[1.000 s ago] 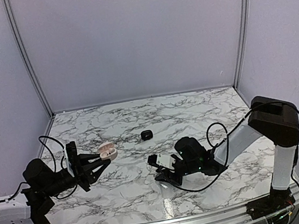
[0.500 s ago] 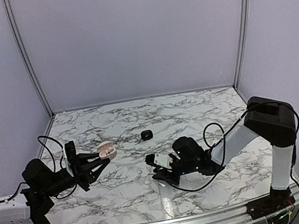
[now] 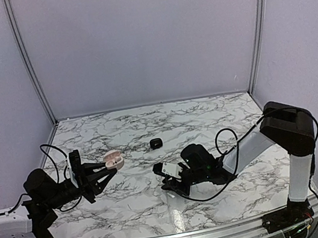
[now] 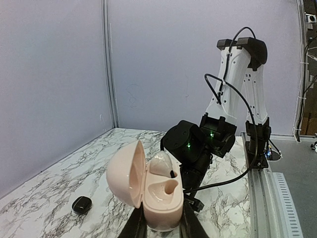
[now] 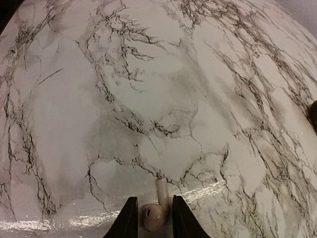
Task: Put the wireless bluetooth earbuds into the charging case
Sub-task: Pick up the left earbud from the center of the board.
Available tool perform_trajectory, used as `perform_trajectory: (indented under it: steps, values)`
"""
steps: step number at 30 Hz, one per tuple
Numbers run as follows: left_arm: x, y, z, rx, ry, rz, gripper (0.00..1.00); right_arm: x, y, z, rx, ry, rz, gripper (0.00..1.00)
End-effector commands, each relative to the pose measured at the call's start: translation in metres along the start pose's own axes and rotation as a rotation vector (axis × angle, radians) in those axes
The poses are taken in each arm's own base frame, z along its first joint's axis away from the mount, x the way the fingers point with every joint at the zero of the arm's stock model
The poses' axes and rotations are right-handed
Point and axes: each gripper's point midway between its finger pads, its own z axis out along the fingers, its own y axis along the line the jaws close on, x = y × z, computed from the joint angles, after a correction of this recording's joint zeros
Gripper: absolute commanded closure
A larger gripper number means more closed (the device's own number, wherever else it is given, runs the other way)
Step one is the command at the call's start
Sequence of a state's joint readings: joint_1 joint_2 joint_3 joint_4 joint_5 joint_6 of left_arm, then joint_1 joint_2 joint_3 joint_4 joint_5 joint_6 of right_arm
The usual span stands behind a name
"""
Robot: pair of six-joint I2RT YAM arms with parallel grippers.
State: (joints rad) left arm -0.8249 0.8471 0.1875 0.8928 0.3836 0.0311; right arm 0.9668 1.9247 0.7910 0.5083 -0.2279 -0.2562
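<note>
Marble covers the worktop (image 3: 123,125), and both arms reach over it from the near edge. The left arm (image 3: 49,192) is stretched out low, and the right arm (image 3: 255,145) bends down so its tip is close to the marble.

The left pincer (image 3: 110,167) is closed tight on the bottom of the case (image 4: 158,198) and holds it up off the worktop. The case is upright with its lid swung open, and its open side faces the right arm. I think it is held this way so a bud can go straight in.

A black lump (image 3: 156,143) lies on the marble between the arms. Nothing touches it.

One pale bud (image 4: 161,163) sits in a well of the case. The empty well (image 4: 171,187) beside it waits for the other one.

The right pincer (image 5: 151,208) is nearly closed, open only enough to fit the other bud (image 5: 154,216). Its fingers are on both sides of the round part, not yet closed on it, and the stem pokes out in front. The bud is right down by the marble, and I cannot tell if it is lifted yet. It is well apart from the case, so it needs to be carried over to the empty well.
</note>
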Motion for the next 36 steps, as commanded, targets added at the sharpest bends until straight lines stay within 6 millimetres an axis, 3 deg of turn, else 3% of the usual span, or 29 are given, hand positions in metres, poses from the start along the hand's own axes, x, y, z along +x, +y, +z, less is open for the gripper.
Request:
perform_trajectory:
  steps: [1, 16, 36]
  values:
    - [-0.007, -0.001, -0.001, -0.002, -0.029, 0.020, 1.00, 0.014, 0.002, -0.001, 0.007, 0.079, 0.038, 0.75]
    - [-0.007, -0.001, -0.001, 0.001, -0.030, 0.025, 1.00, 0.025, 0.004, 0.000, 0.009, 0.102, 0.060, 0.78]
    - [-0.008, -0.001, 0.000, 0.004, -0.030, 0.026, 1.00, 0.027, -0.005, -0.006, 0.034, 0.104, 0.101, 0.79]
